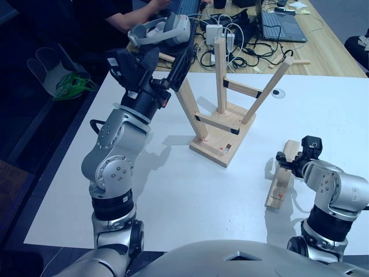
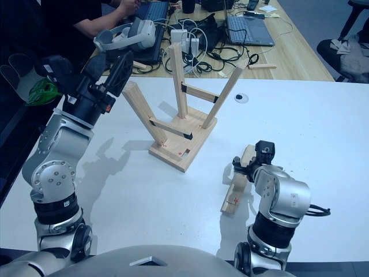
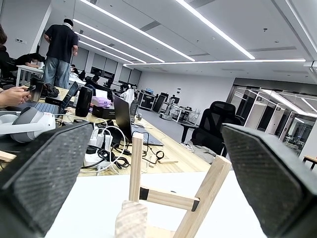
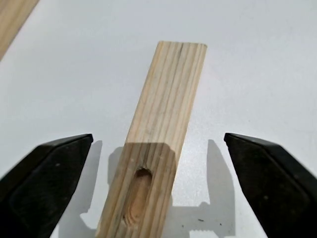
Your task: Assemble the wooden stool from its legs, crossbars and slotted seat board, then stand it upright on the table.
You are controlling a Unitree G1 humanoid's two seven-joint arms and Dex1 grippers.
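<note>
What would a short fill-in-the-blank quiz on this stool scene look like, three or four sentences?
1. The partly built stool rests upside down on its ____ board.
2. So far ____ legs stand fitted in it.
3. The loose leg lies flat on the table, nearer the ____ arm.
4. The left gripper and the right gripper both have their fingers ____.

Missing words: seat; three; right; open.
</note>
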